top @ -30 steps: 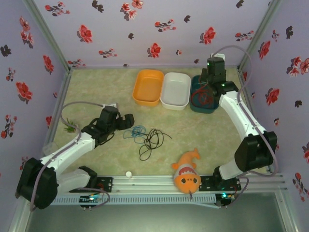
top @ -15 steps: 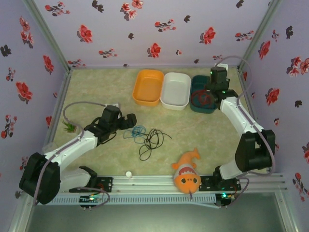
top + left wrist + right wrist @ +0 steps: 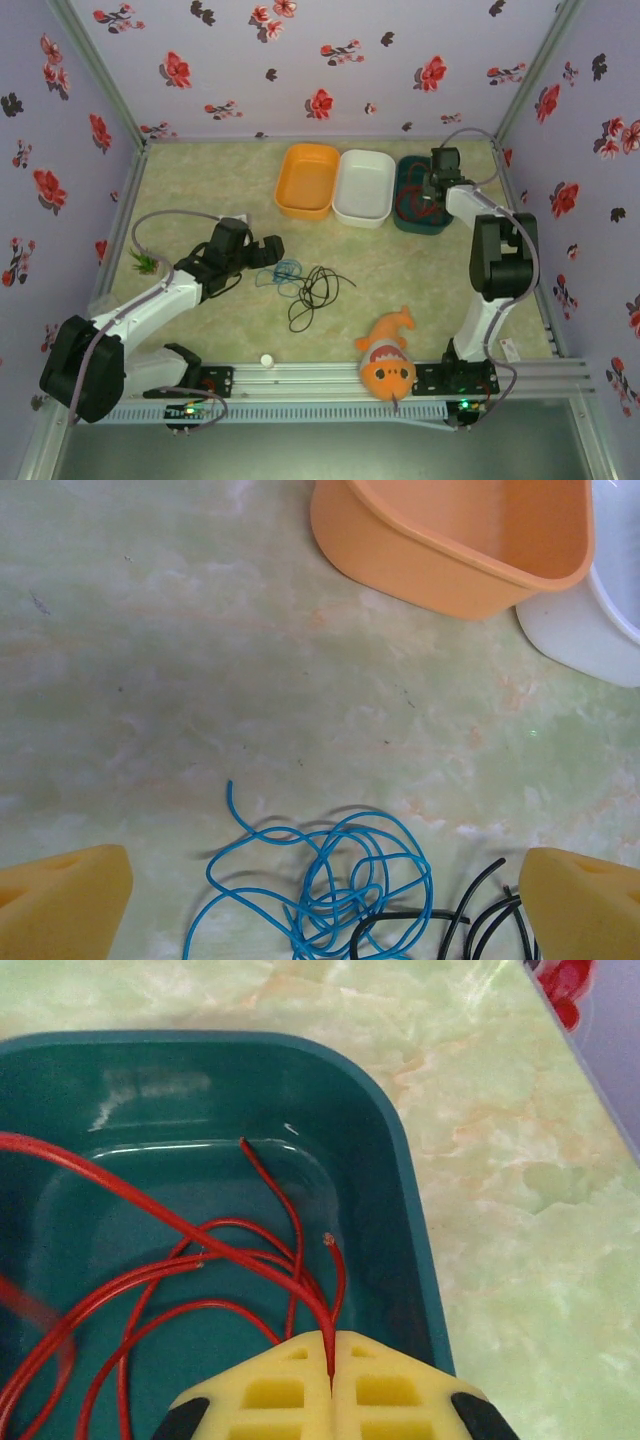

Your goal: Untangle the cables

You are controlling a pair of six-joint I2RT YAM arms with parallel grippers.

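Top external: marbled green-and-cream bench [image 3: 200, 190], walled in by flowered panels.

Three shallow plastic trays sit in a row along the far edge: orange oval tray [image 3: 307, 180], white tray [image 3: 363, 185] touching it, dark teal tray [image 3: 400, 1190] nearest the far right corner.

Orange plush fish [image 3: 387, 360] lies at the near edge, right of centre, well apart from the cables.

Right gripper [image 3: 331, 1360]: over the teal tray, yellow fingers pressed together with a strand of the thin red cable [image 3: 262, 1272] pinched between them. The rest of the red cable lies in loose loops on the tray floor.

Left gripper [image 3: 266, 250]: low over mid-bench, fingers spread wide, nothing held.

Thin blue cable [image 3: 335, 892]: small loose coil on mid-bench, between the left fingers in the wrist view.

Thin black cable [image 3: 315, 290]: larger open loops just right of the blue. The two overlap at their meeting edge, so judged still snagged together.

Risks, as judged:
- If the right arm pulls away before letting go, the pinched strand drags the red coil back over the rim, maybe shifting the light tray.
- If the left fingers close where blue and black cross, both strands come up together and the snag tightens.
- Thin wire may slip from the pads on the lift.
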